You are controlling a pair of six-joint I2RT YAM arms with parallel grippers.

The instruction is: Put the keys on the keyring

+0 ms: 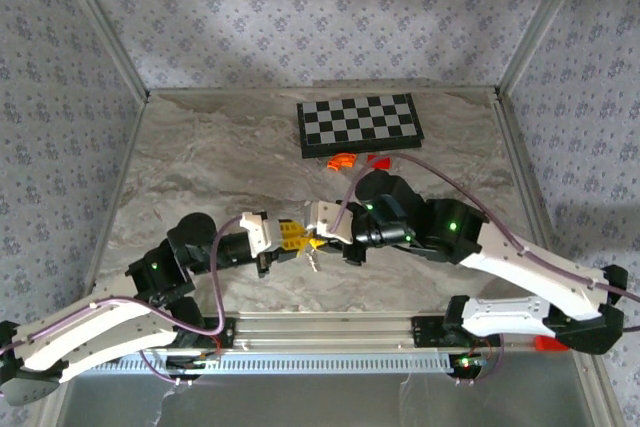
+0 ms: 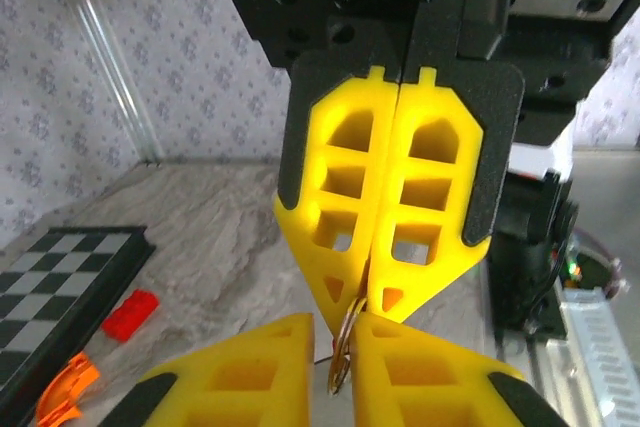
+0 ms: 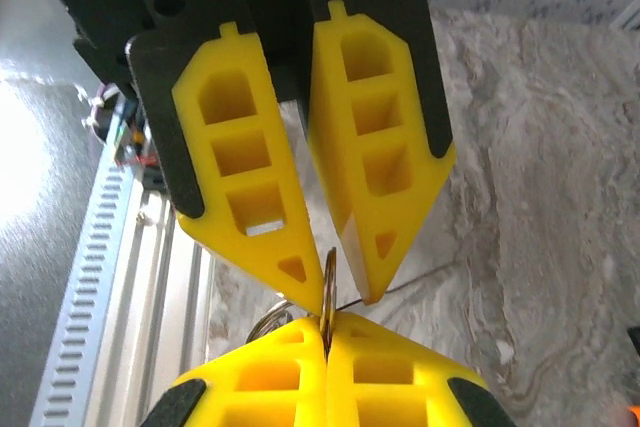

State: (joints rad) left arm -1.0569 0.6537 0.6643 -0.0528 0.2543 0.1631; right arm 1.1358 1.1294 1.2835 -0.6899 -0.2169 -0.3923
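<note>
Right jaws clamp keyring [image 3: 328, 292]; left jaws slightly parted, perhaps touching.

Overhead shot is pretty evenly lit, soft daylight-ish, with a paler patch across the back wall [image 1: 300, 7] and only faint, fuzzy shadows on the desk [image 1: 200, 167]. Sharp enough, just a bit low-res. Wrist cams are rougher: the yellow jaws right up at the lens go soft, the chessboard [image 2: 60, 277] looks slightly blurry, and the right wrist view's left edge is blown out to white glare.
</note>
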